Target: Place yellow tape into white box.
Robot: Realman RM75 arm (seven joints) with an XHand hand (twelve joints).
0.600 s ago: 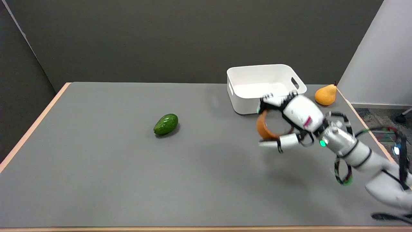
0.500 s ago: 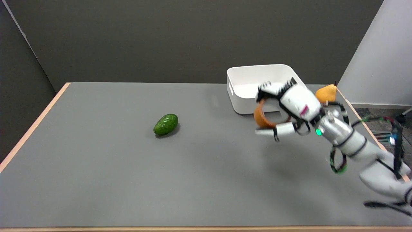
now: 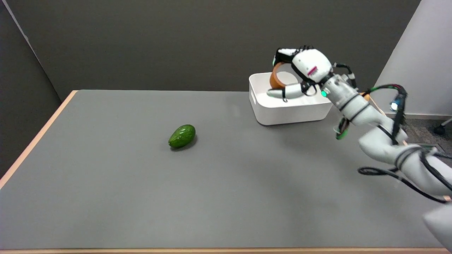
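Note:
The yellow tape, an orange-yellow roll standing on edge, hangs in the air above the white box. My right hand grips it, fingers curled over the top of the roll and the thumb reaching out below it. The hand and roll sit over the box's open interior, clear of its rim. The box stands at the far right of the grey table, with a slot handle in its left wall.
A green avocado lies left of centre on the table. A yellow pear is mostly hidden behind my forearm, right of the box. The table's right edge runs close under my arm.
My right hand has risen and moved away from me with the tape, from in front of the box's near wall to above its inside. The pear is now hidden by my arm.

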